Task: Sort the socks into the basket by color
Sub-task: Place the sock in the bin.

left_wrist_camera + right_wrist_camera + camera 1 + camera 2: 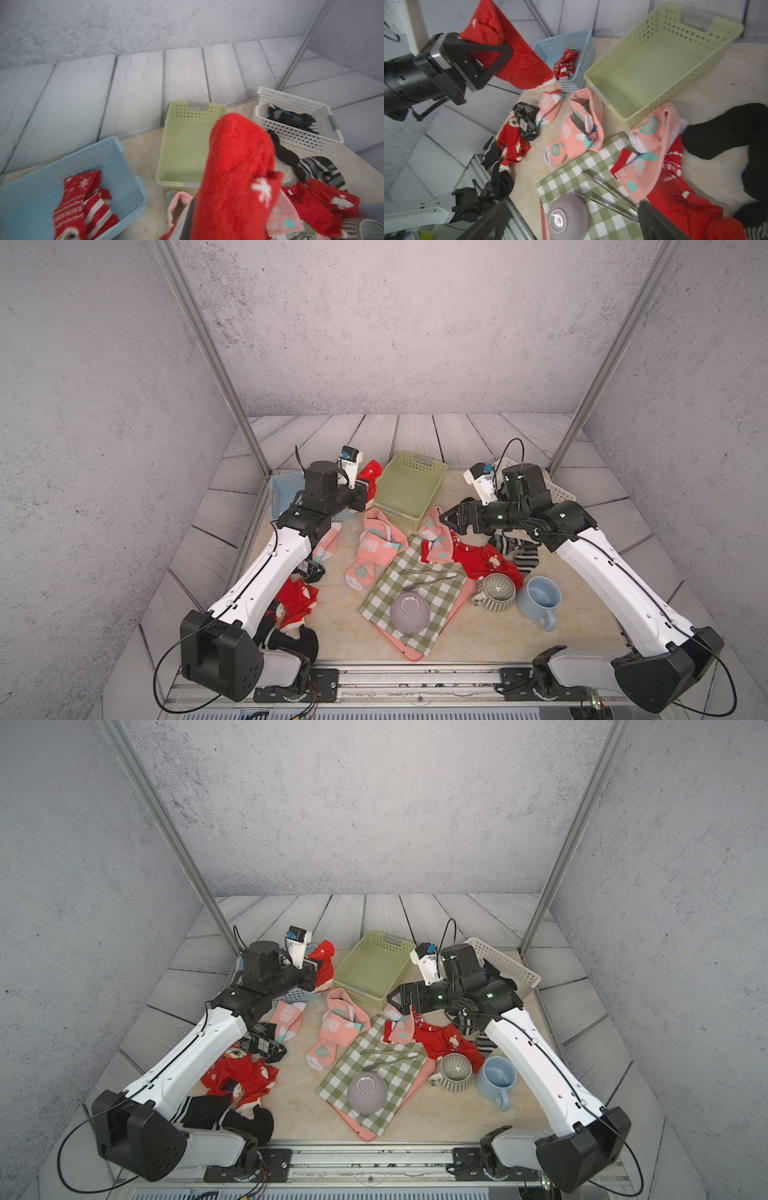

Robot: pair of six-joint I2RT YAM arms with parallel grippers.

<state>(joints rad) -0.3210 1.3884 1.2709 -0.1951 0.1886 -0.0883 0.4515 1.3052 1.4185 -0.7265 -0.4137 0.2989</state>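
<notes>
In both top views we see the left claw (360,490) shut tight on a red sock (371,472). It holds the sock up in the air, between the blue basket (282,485) and the green basket (415,462). The right claw (451,516) hangs high by the near corner of the green basket. Its jaws are apart and nothing is in them. Pink socks (380,543) lie on the table in front of the green basket. More red socks (482,562) and a black striped sock (521,551) lie under the right arm. The white basket (509,965) sits behind that arm. A grey bowl (368,1092) sits upside down on the checked cloth (399,1073).

In the left wrist view, the red sock is very close and has a white snowflake on it. Behind it, two striped red socks (83,203) lie in the blue basket, and dark socks (291,119) lie in the white basket. This picture is blurry, so the dark edge under the sock may be a claw finger, but we cannot tell.

In the right wrist view, the left claw pinches the red sock near its top, and the sock hangs down near the blue basket. The right claw's own fingers (656,220) stand wide apart above the bowl and the metal tongs (608,193).
</notes>
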